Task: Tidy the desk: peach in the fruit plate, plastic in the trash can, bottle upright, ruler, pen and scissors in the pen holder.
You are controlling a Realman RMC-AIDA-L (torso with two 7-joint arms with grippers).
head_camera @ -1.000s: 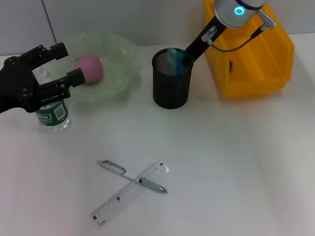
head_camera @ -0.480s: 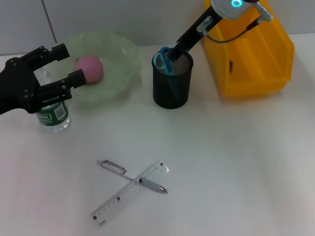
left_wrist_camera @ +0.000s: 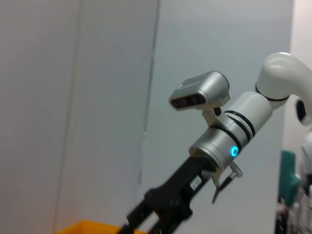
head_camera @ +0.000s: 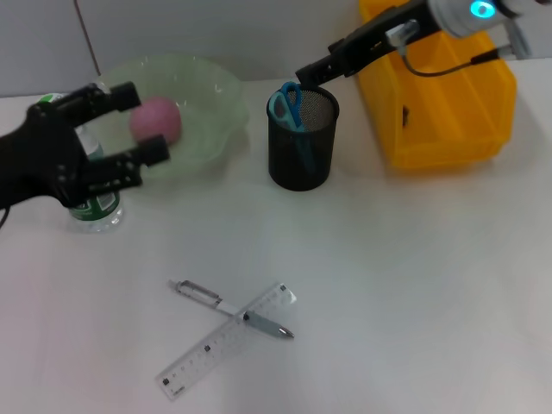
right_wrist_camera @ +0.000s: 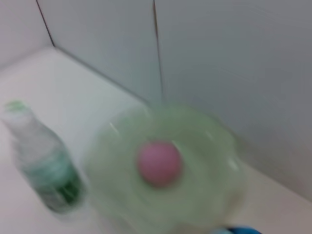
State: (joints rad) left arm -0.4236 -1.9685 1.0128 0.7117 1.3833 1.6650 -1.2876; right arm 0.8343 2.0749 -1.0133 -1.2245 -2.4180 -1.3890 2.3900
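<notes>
Right gripper (head_camera: 304, 73) above holder (head_camera: 300, 142) rim — fingers opening — scissors (head_camera: 285, 105) just below, inside holder.

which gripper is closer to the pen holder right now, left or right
Right. The right gripper hangs just above the rim of the pen holder, at its back edge. The left gripper is well off to the holder's left, by the bottle and the fruit plate.

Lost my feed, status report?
Right gripper clear above pen holder, scissors inside. Left gripper open beside bottle. Pen, ruler on desk.
</notes>
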